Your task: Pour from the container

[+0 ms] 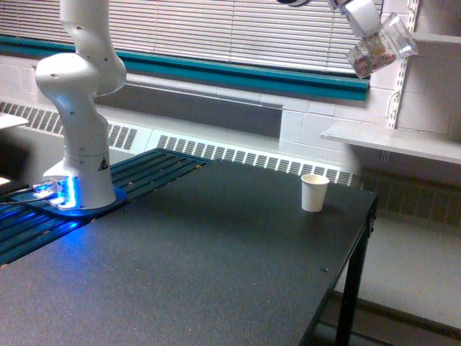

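High at the exterior view's top right, your gripper is clamped on the clear plastic cup, its fingers closed against the cup's wall. You hold the cup tilted well off upright: its long axis runs on a slant, with one end up toward the exterior view's right and the other down toward the left. Which end is the mouth you probably can't settle from this blurred view. Brownish-pink bits show through the wall near the lower end. Well below the gripper and a little to the exterior view's left, the white paper cup stands upright on the dark table, near its far edge. Far across from the gripper, the arm's white base glows blue at its foot.
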Tool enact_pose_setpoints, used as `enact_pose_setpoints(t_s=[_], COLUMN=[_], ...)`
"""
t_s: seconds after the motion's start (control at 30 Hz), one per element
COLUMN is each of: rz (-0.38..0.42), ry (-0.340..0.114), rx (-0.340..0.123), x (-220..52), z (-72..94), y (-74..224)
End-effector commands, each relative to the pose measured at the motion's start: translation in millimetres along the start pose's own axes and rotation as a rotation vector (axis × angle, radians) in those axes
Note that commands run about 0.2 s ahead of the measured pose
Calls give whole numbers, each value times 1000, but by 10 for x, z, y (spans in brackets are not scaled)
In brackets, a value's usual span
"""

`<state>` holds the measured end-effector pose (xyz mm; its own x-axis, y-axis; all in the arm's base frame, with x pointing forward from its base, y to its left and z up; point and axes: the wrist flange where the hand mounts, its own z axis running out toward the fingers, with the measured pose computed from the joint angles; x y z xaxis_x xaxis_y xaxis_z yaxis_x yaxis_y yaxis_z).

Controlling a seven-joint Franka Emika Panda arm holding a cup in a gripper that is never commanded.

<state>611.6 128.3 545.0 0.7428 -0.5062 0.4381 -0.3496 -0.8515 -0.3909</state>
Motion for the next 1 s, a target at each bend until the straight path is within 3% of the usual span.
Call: enact_pose_setpoints(t_s=[0.03, 0.13, 0.3, 0.57, 1.0], rz=[-307, -352, -445, -558, -621], ry=[-211, -239, -320, -351, -324], rx=[-107, -163, -268, -361, -339], x=[-955, -1073, -1415, -1850, -2066], z=[750, 861, 1266, 1476, 1462], y=[-154, -79, 193, 518, 400])
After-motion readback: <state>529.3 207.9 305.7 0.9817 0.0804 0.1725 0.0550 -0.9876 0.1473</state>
